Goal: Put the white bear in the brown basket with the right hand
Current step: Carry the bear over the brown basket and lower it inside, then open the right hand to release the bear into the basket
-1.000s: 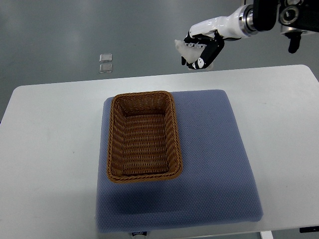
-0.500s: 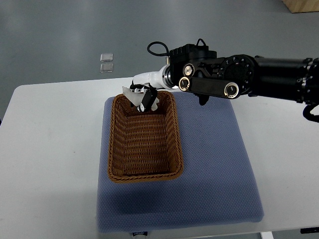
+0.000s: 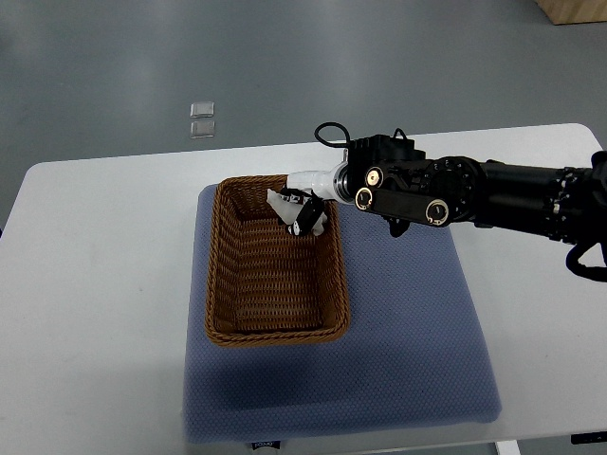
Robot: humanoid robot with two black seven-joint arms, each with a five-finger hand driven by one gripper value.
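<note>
White bear (image 3: pixel 281 201): held in right hand (image 3: pixel 302 210), fingers clamped round it, over the far right corner of the brown basket (image 3: pixel 273 327). Basket sits on blue mat (image 3: pixel 398 360), white worktop (image 3: pixel 85 284). Likely light, soft, squashable; best held round the body.

Woven wicker basket (image 3: pixel 275 284); dimpled cloth mat (image 3: pixel 408 332); smooth matt table (image 3: pixel 95 284).

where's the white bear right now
In the top view the white bear is held in the right hand, over the far right corner of the brown basket, on the blue mat.
</note>
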